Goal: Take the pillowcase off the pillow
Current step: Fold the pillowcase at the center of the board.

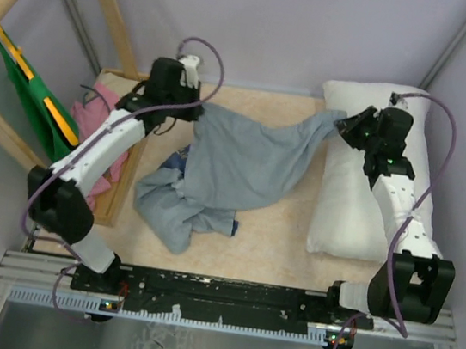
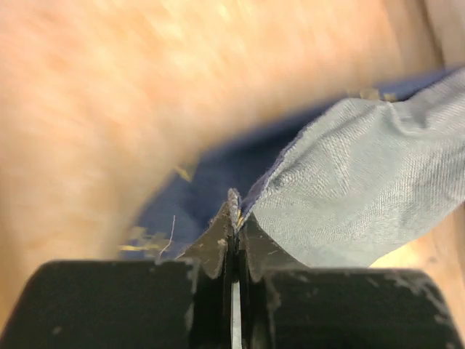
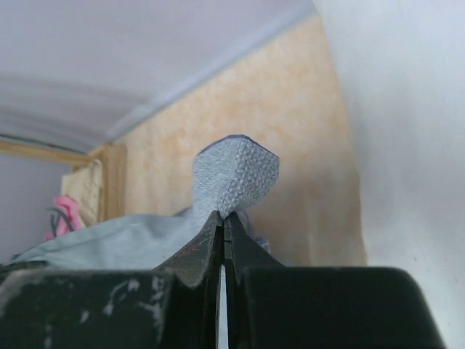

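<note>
Left claw [image 2: 234, 218]: clamped on pillowcase [image 1: 235, 162] edge.
Right claw [image 3: 224, 222]: clamped on opposite corner, holding it up.
Pillow [image 1: 340, 216]: bare, right edge of desk [image 1: 268, 232].

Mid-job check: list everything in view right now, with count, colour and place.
pillowcase: 1, blue-grey side out, crumpled mid-table, held at two ends
pillow: 1, white, table's right side, outside the pillowcase
pink cloth: 1, pink, left edge
green cloth: 1, green, hanging far left
wooden frame: 1, pale wood, back left
table: 1, tan
left gripper: 1, black, shut on pillowcase edge
right gripper: 1, black, shut on pillowcase corner
</note>
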Motion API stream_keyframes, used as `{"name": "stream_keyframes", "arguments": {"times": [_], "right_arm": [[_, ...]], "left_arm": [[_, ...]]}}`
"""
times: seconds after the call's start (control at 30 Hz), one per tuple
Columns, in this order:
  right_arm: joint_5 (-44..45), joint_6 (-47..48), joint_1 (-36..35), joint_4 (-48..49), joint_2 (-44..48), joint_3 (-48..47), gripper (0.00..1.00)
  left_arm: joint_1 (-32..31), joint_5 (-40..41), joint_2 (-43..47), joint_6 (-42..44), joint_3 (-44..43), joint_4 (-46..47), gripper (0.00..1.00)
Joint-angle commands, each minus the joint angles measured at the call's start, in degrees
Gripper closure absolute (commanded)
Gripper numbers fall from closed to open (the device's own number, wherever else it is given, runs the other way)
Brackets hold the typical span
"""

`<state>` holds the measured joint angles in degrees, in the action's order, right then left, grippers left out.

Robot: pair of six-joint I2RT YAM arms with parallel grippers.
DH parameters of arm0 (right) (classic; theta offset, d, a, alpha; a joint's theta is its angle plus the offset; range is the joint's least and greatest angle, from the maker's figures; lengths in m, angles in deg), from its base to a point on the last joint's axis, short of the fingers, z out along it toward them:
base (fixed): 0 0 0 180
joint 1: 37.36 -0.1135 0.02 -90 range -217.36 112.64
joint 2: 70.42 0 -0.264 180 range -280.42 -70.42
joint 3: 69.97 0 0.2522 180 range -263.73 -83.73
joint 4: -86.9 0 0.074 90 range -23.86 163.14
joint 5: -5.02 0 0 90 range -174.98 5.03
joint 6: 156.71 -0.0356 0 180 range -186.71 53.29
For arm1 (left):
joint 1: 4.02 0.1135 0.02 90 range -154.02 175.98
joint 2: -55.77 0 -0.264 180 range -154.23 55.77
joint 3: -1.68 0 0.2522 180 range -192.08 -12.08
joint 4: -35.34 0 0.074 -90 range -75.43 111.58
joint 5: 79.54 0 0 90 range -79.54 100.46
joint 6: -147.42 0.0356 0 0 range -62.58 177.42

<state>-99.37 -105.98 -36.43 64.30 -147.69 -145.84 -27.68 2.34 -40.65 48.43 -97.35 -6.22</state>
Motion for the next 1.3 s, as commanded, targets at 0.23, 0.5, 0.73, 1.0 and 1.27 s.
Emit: {"name": "stream_keyframes", "arguments": {"times": [0.23,0.5,0.73,1.0,1.27], "right_arm": [[0.9,0.4,0.1,6.2,2.3,-16.6,1.0],[-5.9,3.8,-0.5,9.3,2.5,-31.0,1.0],[-15.1,2.8,-0.9,16.7,9.6,-41.8,1.0],[-19.8,-4.7,-0.9,24.4,22.1,-46.8,1.0],[-17.2,-5.1,-0.9,24.7,30.9,-49.9,1.0]], "left_arm": [[8.0,27.2,19.7,6.2,-4.8,7.5,1.0],[9.5,21.1,23.0,8.2,-14.3,12.2,1.0],[9.4,3.2,30.2,8.0,-23.1,15.6,1.0],[9.5,-12.5,44.3,4.9,-23.1,22.7,1.0],[10.3,-14.4,52.2,4.6,-23.3,25.4,1.0]]}}
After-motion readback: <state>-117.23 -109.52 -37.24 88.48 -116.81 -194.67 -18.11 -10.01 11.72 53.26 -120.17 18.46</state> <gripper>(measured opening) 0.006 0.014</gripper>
